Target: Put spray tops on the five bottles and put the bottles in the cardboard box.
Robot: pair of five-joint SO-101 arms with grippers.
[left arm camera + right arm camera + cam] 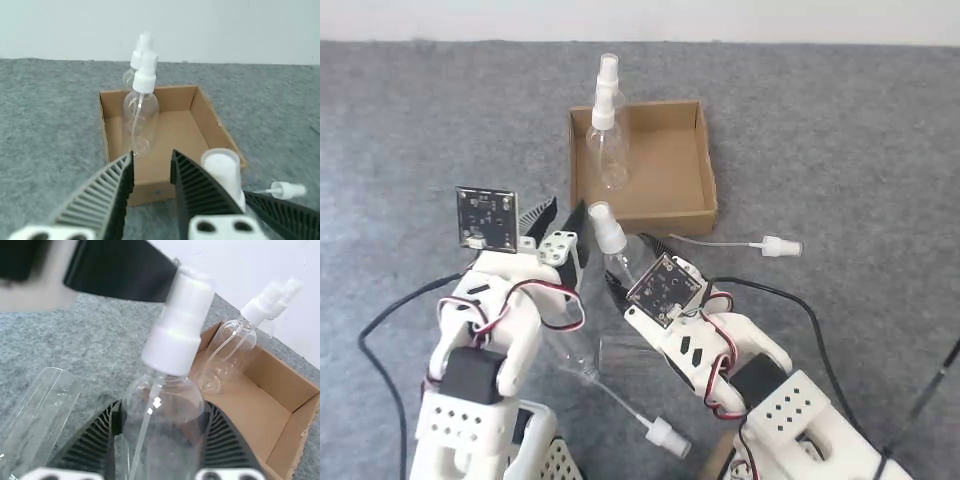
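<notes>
Right end effector [161, 414]: clamped around the belly of a clear bottle [167, 375] with its spray top [180, 325] already on, held upright just in front of the cardboard box [690, 190].
Left end effector [152, 159]: fingers slightly apart, nothing between them, sitting right beside the held bottle's top and pointed at the box.
In the box: a capped bottle [140, 120] stands in the far left part, going by the high view.
Second capped bottle [135, 57]: right behind the first. Could be inside the far corner or just past the wall, honestly can't tell.
Loose spray tops: one [775, 245] on the counter [840, 130] right of the box, the other [665, 435] down between the arm bases, both with tubes.
Bare bottle [37, 410]: lying beside the right end effector, no top.
</notes>
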